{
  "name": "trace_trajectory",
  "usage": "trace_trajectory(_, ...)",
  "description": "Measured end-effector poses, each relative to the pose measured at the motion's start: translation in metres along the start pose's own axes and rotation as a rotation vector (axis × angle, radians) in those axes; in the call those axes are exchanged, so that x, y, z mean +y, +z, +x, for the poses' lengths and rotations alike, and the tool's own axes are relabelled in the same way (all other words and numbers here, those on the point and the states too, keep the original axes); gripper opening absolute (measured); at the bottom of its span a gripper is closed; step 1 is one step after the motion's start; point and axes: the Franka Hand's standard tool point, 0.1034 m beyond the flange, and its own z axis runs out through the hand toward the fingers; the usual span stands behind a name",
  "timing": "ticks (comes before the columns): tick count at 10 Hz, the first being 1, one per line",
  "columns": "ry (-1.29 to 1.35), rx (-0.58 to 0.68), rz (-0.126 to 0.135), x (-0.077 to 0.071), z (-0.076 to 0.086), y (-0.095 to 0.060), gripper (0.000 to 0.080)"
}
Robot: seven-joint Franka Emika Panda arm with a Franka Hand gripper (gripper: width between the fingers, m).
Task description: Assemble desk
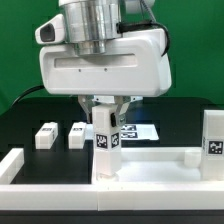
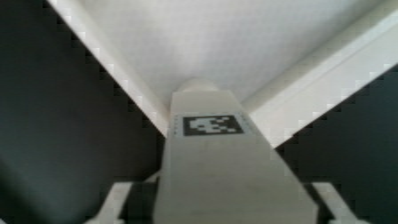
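Loose legs (image 1: 45,135) are blocking centre left. The pincer (image 1: 106,118) with its held leg (image 1: 107,150) is filling the centre. An upright leg (image 1: 213,146) is closing the right edge. Bare table (image 1: 20,112) is showing at far left.

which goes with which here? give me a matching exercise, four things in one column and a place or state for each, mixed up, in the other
Things:
1 tabletop panel
2 pair of loose legs
3 marker board
4 gripper

Places or states:
a fingers on either side of an upright leg
b lying on the black table, to the exterior view's left of the gripper
c thin and flat, behind the upright leg
d white and rimmed, lowest in the exterior view

Pairs: 1-d, 2-b, 3-c, 4-a
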Motion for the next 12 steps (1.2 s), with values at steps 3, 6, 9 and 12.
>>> trace_trajectory(3,0.461,-0.005,0.002,-0.0009,-0.0014,0.0007,0.0292)
trace_trajectory(6,0.953,-0.01,0.098,0.0012,-0.0035,0.0017,0.0292)
trace_trajectory(9,1.028,-0.017,0.1,0.0003,-0.0041,0.0029,0.0292)
trace_trajectory(12,0.728,-0.001,0.085,-0.0045,-0.0038,-0.0006,0.0576)
